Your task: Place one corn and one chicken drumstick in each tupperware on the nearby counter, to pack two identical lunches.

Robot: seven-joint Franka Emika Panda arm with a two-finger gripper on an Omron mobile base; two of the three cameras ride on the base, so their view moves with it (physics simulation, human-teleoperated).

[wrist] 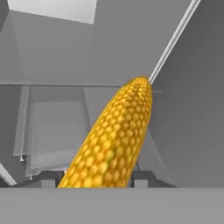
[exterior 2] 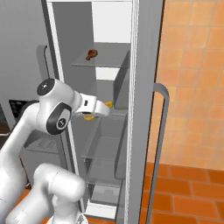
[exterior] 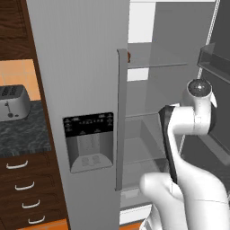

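Note:
A bright yellow bumpy corn (wrist: pixel 116 135) stands between my two dark finger tips and points away from the hand. My gripper (wrist: pixel 96 177) is shut on it inside the open fridge. From the right base view the gripper (exterior 2: pixel 99 110) is at the middle shelf, with the corn (exterior 2: pixel 89 117) showing yellow at both sides of it. A chicken drumstick (exterior 2: pixel 91 54) lies on the upper glass shelf, above the hand; its brown end peeks past the door edge (exterior: pixel 129 56). The counter (exterior: pixel 22 132) is to the left of the fridge. The tupperware is out of view.
The closed grey fridge door with the dispenser (exterior: pixel 88 141) and its long handle (exterior: pixel 120 121) stands left of the opening. A silver toaster (exterior: pixel 13 102) sits on the counter. The open right door (exterior 2: pixel 146 109) borders the shelves, with an orange tiled wall behind it.

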